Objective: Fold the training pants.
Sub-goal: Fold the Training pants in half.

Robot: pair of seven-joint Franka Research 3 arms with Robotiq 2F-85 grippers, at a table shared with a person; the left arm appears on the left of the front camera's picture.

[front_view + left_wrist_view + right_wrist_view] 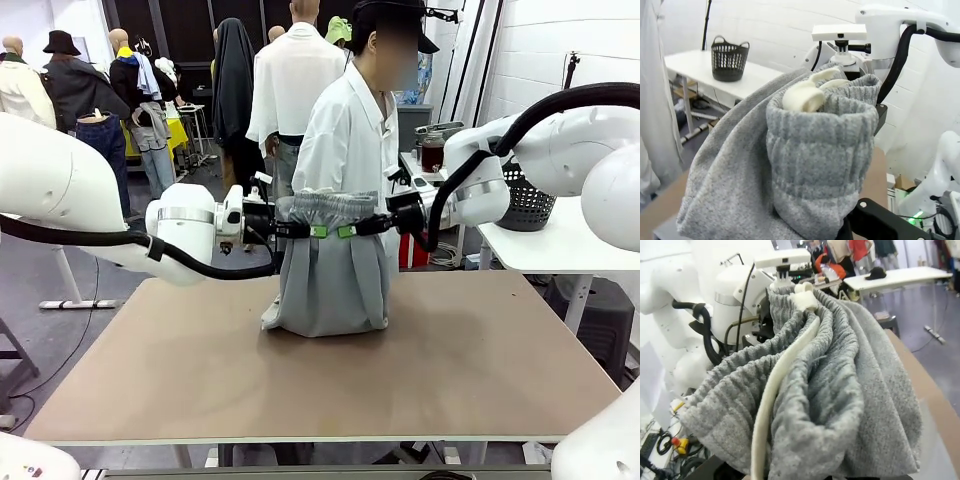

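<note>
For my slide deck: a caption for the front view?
Both grippers, left and right, hold the grey training pants up by the waistband, legs hanging down.

White rounded arms (60, 190), black cables (200, 265), green pads (319, 231)

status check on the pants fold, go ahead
Left gripper and right gripper both shut on training pants waistband. Pants hang, hem resting on table. Person close behind.
</note>
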